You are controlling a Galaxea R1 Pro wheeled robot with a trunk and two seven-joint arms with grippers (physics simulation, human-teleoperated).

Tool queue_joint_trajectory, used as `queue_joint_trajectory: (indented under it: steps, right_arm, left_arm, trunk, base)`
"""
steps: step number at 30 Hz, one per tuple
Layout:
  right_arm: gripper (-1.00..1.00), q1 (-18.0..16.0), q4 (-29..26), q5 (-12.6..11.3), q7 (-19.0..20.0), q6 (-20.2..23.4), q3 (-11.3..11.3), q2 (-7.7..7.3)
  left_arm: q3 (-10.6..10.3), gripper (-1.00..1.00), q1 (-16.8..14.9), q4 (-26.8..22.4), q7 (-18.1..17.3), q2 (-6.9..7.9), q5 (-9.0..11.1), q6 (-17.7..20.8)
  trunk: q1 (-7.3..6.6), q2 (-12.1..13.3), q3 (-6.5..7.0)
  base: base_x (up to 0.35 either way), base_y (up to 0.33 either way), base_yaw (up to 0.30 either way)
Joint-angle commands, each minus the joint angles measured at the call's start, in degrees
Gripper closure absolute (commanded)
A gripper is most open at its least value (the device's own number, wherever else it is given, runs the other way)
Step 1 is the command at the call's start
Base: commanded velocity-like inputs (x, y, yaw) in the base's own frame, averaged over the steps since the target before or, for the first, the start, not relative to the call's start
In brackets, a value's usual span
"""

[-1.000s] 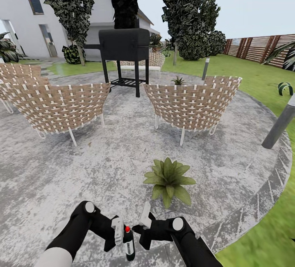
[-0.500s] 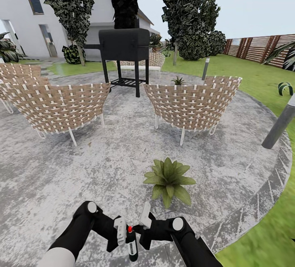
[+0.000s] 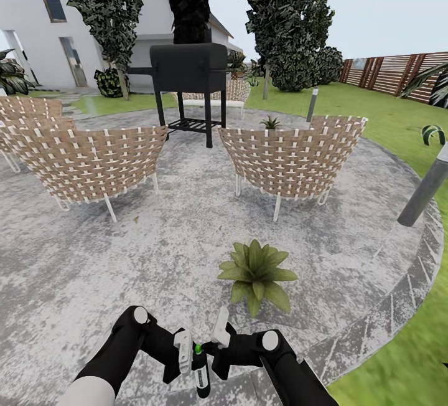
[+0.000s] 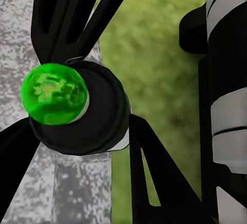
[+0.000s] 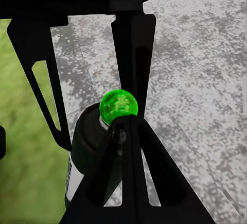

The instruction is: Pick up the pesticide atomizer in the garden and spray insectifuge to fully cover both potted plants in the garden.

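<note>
Left tool (image 3: 187, 352) closed around pesticide atomizer (image 3: 199, 368), green cap (image 4: 53, 93) up, right tool (image 3: 217, 334) just beside, grip unclear, potted plant (image 3: 255, 273) ahead on patio (image 3: 124, 256)

Both arms matte black, white round caps at wrist joints; left forearm shell white, lower left. Left gripper (image 3: 188, 351), right gripper (image 3: 219, 331): black fingers, black open-truss frames.
</note>
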Motion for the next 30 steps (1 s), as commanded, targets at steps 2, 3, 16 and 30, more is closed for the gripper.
queue_joint_trajectory:
  steps: [2, 3, 16, 30]
  right_arm:
    - [1.00, 0.0, -0.1, 0.2, 0.2, 0.0, 0.0, 0.05]
    - [1.00, 0.0, -0.1, 0.2, 0.2, 0.0, 0.0, 0.05]
    - [-1.00, 0.0, 0.0, 0.3, 0.2, -0.1, -0.2, 0.05]
    - [-1.00, 0.1, 17.7, 0.4, -31.6, -0.3, -9.0, -4.65]
  left_arm:
    - [0.3, 1.00, -0.1, 0.1, -0.3, 0.05, -0.2, -0.3]
    - [0.3, 1.00, -0.1, 0.2, -0.3, 0.20, -0.2, -0.3]
    - [0.6, 1.00, 0.1, 0.5, -0.1, 12.63, -1.2, -0.5]
    - [14.3, 1.00, -2.1, -0.3, 6.8, 14.89, 0.2, 12.1]
  trunk:
    - [-0.01, 0.0, -0.05]
    - [-0.01, 0.0, -0.05]
    - [-0.01, 0.0, -0.05]
    - [-0.01, 0.0, -0.05]
  base:
    - [0.000, 0.000, 0.000]
    - [0.000, 0.000, 0.000]
    - [0.000, 0.000, 0.000]
    - [0.000, 0.000, 0.000]
